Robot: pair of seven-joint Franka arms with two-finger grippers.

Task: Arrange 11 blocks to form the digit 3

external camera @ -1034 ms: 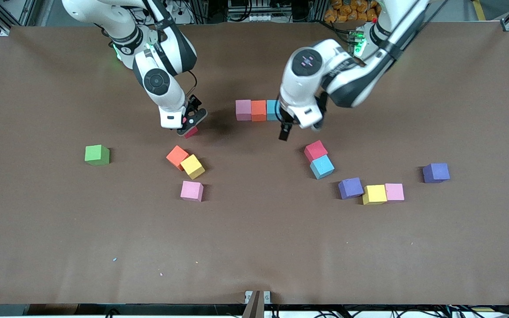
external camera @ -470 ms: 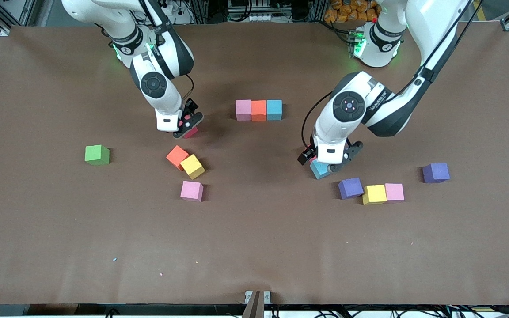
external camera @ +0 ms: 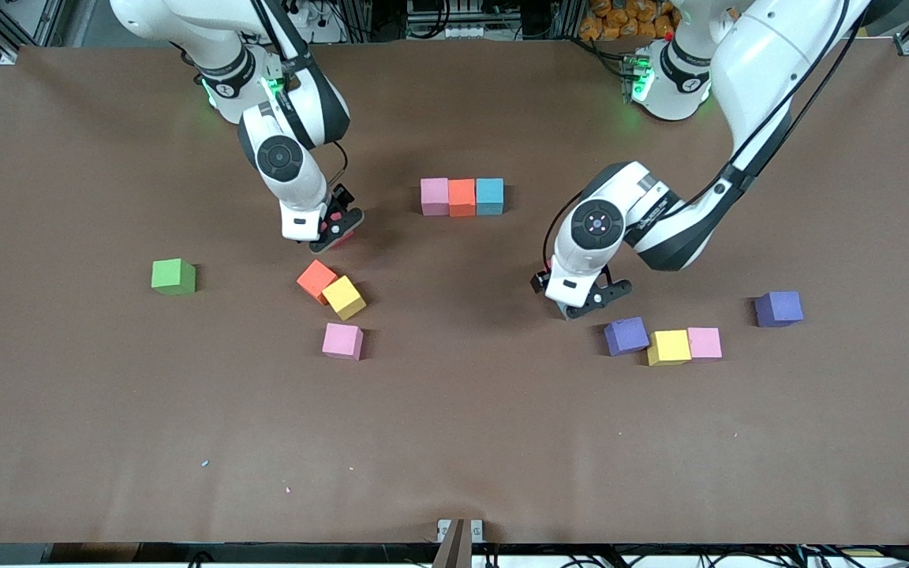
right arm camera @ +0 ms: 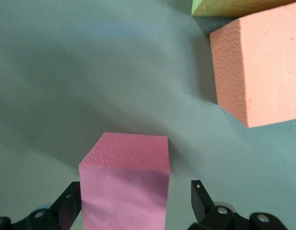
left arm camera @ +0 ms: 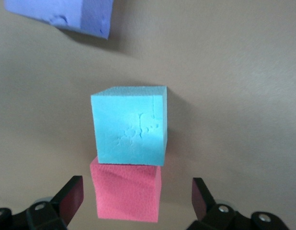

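Between your right gripper's (right arm camera: 133,206) parted fingers sits a dark red block (right arm camera: 126,184) on the worktop (light foam, so pinch its flat sides), while your left gripper (left arm camera: 136,201) straddles another, fingers apart.

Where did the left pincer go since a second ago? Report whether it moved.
Yes. The left pincer has moved away from the three-block row, nearer the front camera and toward the left arm's end, and now stands open around the red block beside the light blue block.

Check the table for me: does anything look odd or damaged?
One thing: the light blue block between the left gripper's open fingers has a cracked, chipped face. It touches a dark red block.
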